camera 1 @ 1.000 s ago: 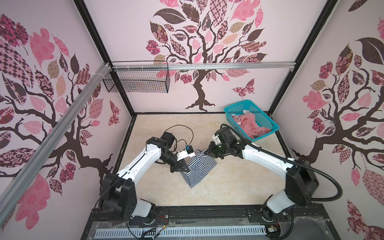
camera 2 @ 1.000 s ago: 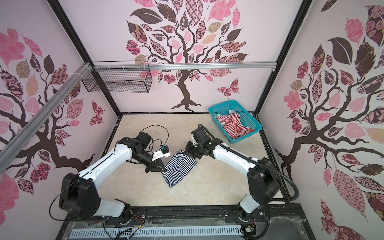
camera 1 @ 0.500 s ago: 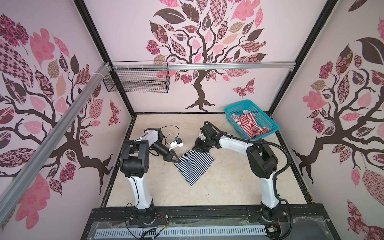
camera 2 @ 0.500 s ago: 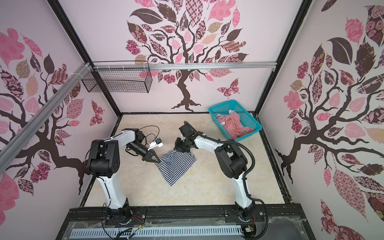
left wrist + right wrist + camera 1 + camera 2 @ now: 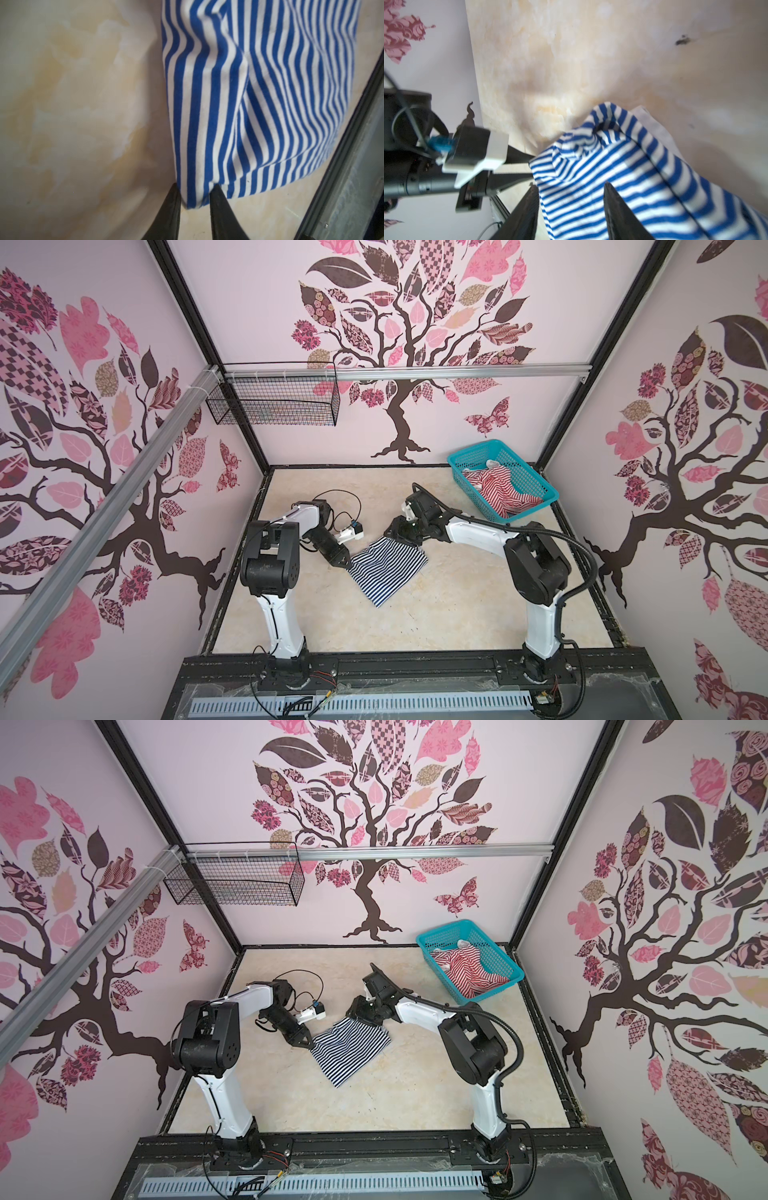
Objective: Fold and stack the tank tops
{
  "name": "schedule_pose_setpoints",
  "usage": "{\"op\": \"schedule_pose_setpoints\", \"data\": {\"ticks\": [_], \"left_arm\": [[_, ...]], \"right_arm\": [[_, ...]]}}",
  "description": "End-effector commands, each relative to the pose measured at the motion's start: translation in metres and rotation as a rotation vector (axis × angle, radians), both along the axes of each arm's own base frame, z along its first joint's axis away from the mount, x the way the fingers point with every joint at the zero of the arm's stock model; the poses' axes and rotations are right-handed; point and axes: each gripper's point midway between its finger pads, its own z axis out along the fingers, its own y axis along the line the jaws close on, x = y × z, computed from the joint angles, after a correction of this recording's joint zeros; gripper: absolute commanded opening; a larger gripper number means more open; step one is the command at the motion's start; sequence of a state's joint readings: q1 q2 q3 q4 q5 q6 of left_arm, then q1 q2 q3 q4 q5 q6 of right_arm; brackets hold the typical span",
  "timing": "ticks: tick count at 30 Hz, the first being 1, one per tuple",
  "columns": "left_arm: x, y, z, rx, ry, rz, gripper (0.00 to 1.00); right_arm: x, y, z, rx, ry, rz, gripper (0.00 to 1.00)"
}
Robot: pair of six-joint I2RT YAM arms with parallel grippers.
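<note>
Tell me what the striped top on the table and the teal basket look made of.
Navy-and-white tank top: soft knit cloth, probably cotton jersey, matte; it creases and shows a stitched hem. Teal basket: likely moulded plastic, slightly glossy, with regular mesh holes in its walls.

Pale pink walls [image 5: 249, 302], tree decals [image 5: 401, 423]; beige marbled floor [image 5: 457, 614]; black wire basket [image 5: 274, 404] on aluminium rail [image 5: 457, 374].

navy-and-white striped tank top [image 5: 388, 570], red-and-white striped tank top [image 5: 498, 494], teal basket [image 5: 530, 477], cream marbled table [image 5: 436, 614]
</note>
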State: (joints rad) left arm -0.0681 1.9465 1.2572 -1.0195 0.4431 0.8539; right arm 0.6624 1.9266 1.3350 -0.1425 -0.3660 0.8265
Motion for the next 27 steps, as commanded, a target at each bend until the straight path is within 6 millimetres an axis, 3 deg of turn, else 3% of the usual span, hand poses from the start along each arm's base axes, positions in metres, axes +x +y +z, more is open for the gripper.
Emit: {"op": "schedule_pose_setpoints", "data": {"ticks": [1,3,6,9,12,15,17,20,27], "left_arm": [[0.025,0.026,0.0,0.177,-0.125,0.081,0.29],[0.031,0.037,0.005,0.234,-0.167,0.117,0.3],[0.039,0.038,0.032,0.238,-0.272,0.185,0.3],[0.032,0.017,0.054,0.211,-0.321,0.186,0.31],[0.023,-0.007,0.061,0.238,-0.374,0.132,0.31],[0.008,-0.031,0.059,0.194,-0.33,0.072,0.31],[0.003,-0.036,0.051,0.199,-0.297,0.053,0.31],[0.009,-0.029,0.039,0.253,-0.311,0.061,0.3],[-0.009,-0.022,0.021,0.294,-0.257,0.021,0.3]], "right_arm": [[0.002,0.001,0.042,0.057,-0.136,0.002,0.37],[-0.001,0.003,0.038,0.063,-0.133,0.024,0.26],[-0.002,0.008,0.03,0.068,-0.119,0.049,0.12],[0.0,0.015,0.016,0.062,-0.089,0.067,0.02],[0.001,0.026,0.002,0.079,-0.055,0.101,0.0],[0.004,0.032,-0.008,0.085,-0.042,0.115,0.0],[0.005,0.035,-0.013,0.08,-0.037,0.124,0.0],[0.009,0.039,-0.023,0.072,-0.01,0.122,0.02],[0.028,0.042,-0.047,0.062,0.026,0.083,0.02]]}}
